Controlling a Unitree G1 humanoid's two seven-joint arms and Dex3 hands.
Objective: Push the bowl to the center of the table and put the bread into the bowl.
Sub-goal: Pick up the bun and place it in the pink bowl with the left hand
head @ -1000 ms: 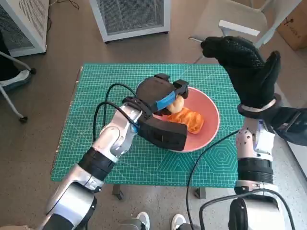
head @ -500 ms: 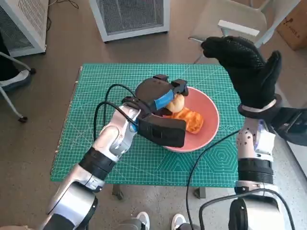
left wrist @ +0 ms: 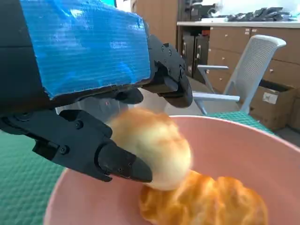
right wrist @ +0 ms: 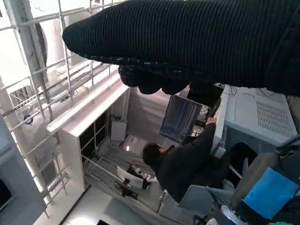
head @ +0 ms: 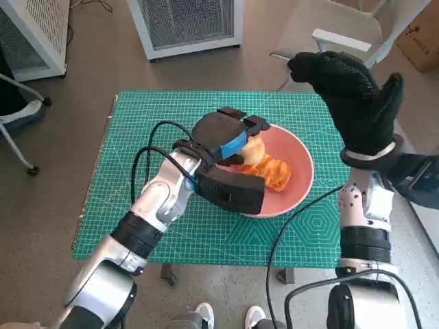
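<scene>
A pink bowl (head: 298, 184) stands on the green mat, right of the table's middle. A golden-orange bread (head: 272, 172) lies inside it, also in the left wrist view as the golden bread (left wrist: 206, 204) on the bowl's floor (left wrist: 253, 159). My left hand (head: 223, 135) reaches over the bowl's left rim and holds a pale round bread roll (head: 255, 148). The left wrist view has the roll (left wrist: 152, 147) between black fingers (left wrist: 84, 150), low and touching the golden bread. My right hand (head: 351, 92) is raised above the table's right edge, open and holding nothing.
The green cutting mat (head: 137, 192) covers the small table. Behind it stand two white grilled units (head: 185, 24) and a white chair (head: 343, 34); a cardboard box (head: 422, 34) sits at the far right. Shoes (head: 230, 317) show below the front edge. A seated person (right wrist: 187, 164) appears in the right wrist view.
My left hand with the roll has barely moved over the bowl. The right hand has stayed raised and still.
</scene>
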